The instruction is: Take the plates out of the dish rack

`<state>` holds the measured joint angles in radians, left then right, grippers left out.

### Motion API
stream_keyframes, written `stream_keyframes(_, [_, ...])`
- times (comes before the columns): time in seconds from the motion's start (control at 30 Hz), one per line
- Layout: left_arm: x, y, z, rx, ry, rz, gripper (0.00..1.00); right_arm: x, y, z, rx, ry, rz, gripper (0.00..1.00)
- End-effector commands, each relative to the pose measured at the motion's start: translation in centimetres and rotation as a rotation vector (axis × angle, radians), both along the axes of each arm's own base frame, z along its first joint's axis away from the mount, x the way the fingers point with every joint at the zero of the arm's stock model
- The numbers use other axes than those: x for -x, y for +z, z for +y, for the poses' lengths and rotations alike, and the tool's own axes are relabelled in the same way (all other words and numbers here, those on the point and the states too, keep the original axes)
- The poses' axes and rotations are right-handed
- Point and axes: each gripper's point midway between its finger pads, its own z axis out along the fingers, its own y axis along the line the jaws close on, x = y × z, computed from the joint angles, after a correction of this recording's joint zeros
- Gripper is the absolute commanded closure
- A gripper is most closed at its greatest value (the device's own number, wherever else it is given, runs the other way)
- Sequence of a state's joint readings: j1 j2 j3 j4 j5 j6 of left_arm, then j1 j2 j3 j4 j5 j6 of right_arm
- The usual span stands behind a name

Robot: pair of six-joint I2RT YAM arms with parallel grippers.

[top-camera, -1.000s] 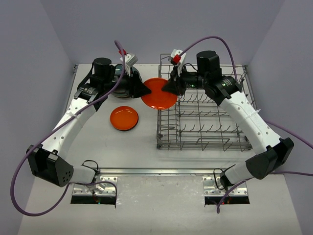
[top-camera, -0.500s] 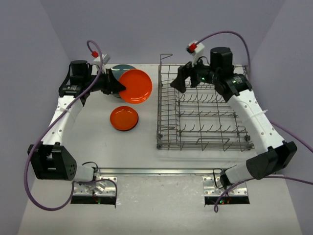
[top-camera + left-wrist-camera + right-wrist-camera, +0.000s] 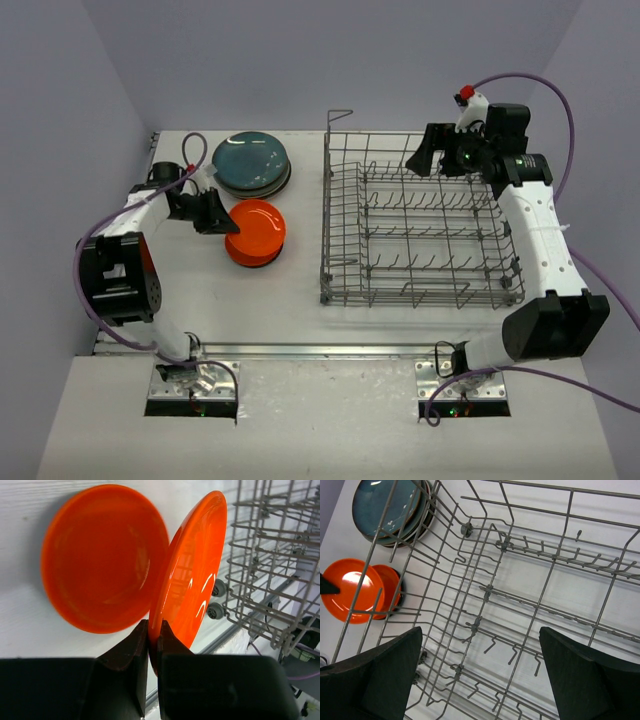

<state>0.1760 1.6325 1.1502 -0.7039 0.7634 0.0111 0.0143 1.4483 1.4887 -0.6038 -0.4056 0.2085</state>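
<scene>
My left gripper (image 3: 218, 213) (image 3: 154, 628) is shut on the rim of an orange-red plate (image 3: 258, 220) (image 3: 192, 575). It holds the plate tilted on edge just above another orange plate (image 3: 250, 252) (image 3: 102, 555), which lies on a black one. A stack of teal plates (image 3: 250, 163) (image 3: 387, 510) sits behind them. The grey wire dish rack (image 3: 325, 230) (image 3: 485, 587) holds no plates. Over the middle of its far side hangs my right gripper (image 3: 427, 158) (image 3: 480, 630), open with nothing between its fingers.
The rack's raised wire loop (image 3: 341, 116) stands at its far left corner. White tabletop (image 3: 290, 300) lies between the plates and the rack. Grey walls close in the table on three sides.
</scene>
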Motion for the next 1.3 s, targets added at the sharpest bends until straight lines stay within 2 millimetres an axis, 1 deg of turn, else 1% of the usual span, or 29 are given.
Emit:
stream_keyframes(0.0, [-1.6, -0.6, 2.0, -0.027, 0.014, -0.014, 1.00, 0.2, 1.4, 0.2, -0.031, 0.003, -0.035, 0.01])
stream_keyframes(0.03, [-1.8, -0.8, 2.2, -0.037, 0.011, -0.015, 1.00, 0.2, 1.4, 0.2, -0.031, 0.003, -0.035, 0.01])
stream_keyframes(0.1, [-2.0, -1.8, 2.3, -0.035, 0.006, 0.008, 1.00, 0.2, 1.4, 0.3, -0.032, 0.009, -0.036, 0.01])
stream_keyframes(0.23, [-2.6, -2.8, 2.4, -0.032, 0.000, 0.014, 0.96, 0.1, 1.5, 0.5, -0.040, 0.020, -0.035, 0.01])
stream_keyframes(0.37, [-2.6, -3.6, 2.1, -0.003, -0.019, 0.038, 0.91, 0.2, 1.5, 0.5, -0.039, 0.022, -0.034, 0.01])
stream_keyframes(0.5, [-2.4, -4.2, 2.2, -0.009, -0.019, 0.050, 0.81, 0.3, 1.4, 0.5, -0.036, 0.027, -0.031, 0.01])
stream_keyframes(0.57, [-2.5, -4.1, 2.4, -0.029, -0.016, 0.040, 0.72, 0.3, 1.5, 0.6, -0.036, 0.030, -0.033, 0.01])
stream_keyframes(0.6, [-2.9, -3.7, 2.8, -0.053, -0.008, 0.013, 0.66, 0.3, 1.5, 0.6, -0.036, 0.031, -0.033, 0.01])
stream_keyframes(0.63, [-3.2, -3.2, 3.1, -0.078, 0.002, -0.020, 0.59, 0.4, 1.5, 0.6, -0.036, 0.031, -0.033, 0.01])
stream_keyframes(0.67, [-3.5, -2.0, 3.4, -0.103, 0.013, -0.066, 0.53, 0.4, 1.5, 0.5, -0.033, 0.030, -0.033, 0.01])
stream_keyframes(0.73, [-4.5, -0.4, 4.4, -0.171, 0.039, -0.140, 0.36, 0.4, 1.5, 0.3, -0.026, 0.021, -0.036, 0.01])
stream_keyframes(0.77, [-5.2, 1.4, 4.8, -0.205, 0.052, -0.199, 0.27, 0.3, 1.6, 0.2, -0.022, 0.016, -0.039, 0.01])
stream_keyframes(0.8, [-5.7, 2.7, 5.4, -0.242, 0.071, -0.238, 0.24, 0.3, 1.6, 0.1, -0.016, 0.011, -0.044, 0.01])
stream_keyframes(0.83, [-6.2, 4.1, 6.0, -0.277, 0.089, -0.281, 0.18, 0.2, 1.5, 0.0, -0.010, 0.005, -0.048, 0.01])
stream_keyframes(0.87, [-6.7, 5.9, 6.5, -0.312, 0.104, -0.332, 0.08, 0.1, 1.4, -0.2, -0.002, 0.001, -0.051, 0.01])
stream_keyframes(0.9, [-7.2, 7.5, 7.1, -0.352, 0.121, -0.381, 0.00, 0.0, 1.3, -0.3, 0.006, -0.001, -0.054, 0.01])
stream_keyframes(0.93, [-7.6, 8.8, 7.6, -0.412, 0.133, -0.424, 0.00, 0.1, 0.9, -0.4, 0.021, 0.006, -0.055, 0.01])
stream_keyframes(1.0, [-8.3, 12.8, 6.6, -0.518, 0.115, -0.547, 0.00, 0.1, 0.3, -0.5, 0.050, 0.023, -0.066, 0.01])
stream_keyframes(1.03, [-8.6, 14.4, 5.8, -0.576, 0.104, -0.594, 0.00, 0.1, -0.1, -0.7, 0.068, 0.030, -0.075, 0.01])
stream_keyframes(1.07, [-8.8, 15.5, 5.1, -0.635, 0.099, -0.628, 0.00, 0.0, -0.6, -0.8, 0.087, 0.036, -0.086, 0.01])
stream_keyframes(1.1, [-8.9, 16.0, 5.2, -0.693, 0.110, -0.638, 0.00, 0.0, -1.3, -1.0, 0.108, 0.044, -0.095, 0.01])
stream_keyframes(1.13, [-8.8, 17.4, 2.5, -0.697, 0.065, -0.687, 0.00, 0.0, -1.5, -1.1, 0.119, 0.047, -0.106, 0.01])
stream_keyframes(1.17, [-8.7, 17.9, 1.8, -0.713, 0.061, -0.695, 0.00, 0.0, -2.0, -1.2, 0.128, 0.048, -0.107, 0.01])
stream_keyframes(1.2, [-8.7, 18.5, 0.5, -0.712, 0.043, -0.712, 0.00, -0.1, -2.3, -1.3, 0.132, 0.050, -0.106, 0.01])
stream_keyframes(1.23, [-8.7, 18.8, -0.7, -0.705, 0.022, -0.722, 0.00, -0.1, -2.5, -1.2, 0.130, 0.056, -0.104, 0.01])
stream_keyframes(1.27, [-8.6, 18.9, -1.4, -0.707, 0.014, -0.719, 0.00, -0.1, -2.7, -1.1, 0.125, 0.062, -0.099, 0.01])
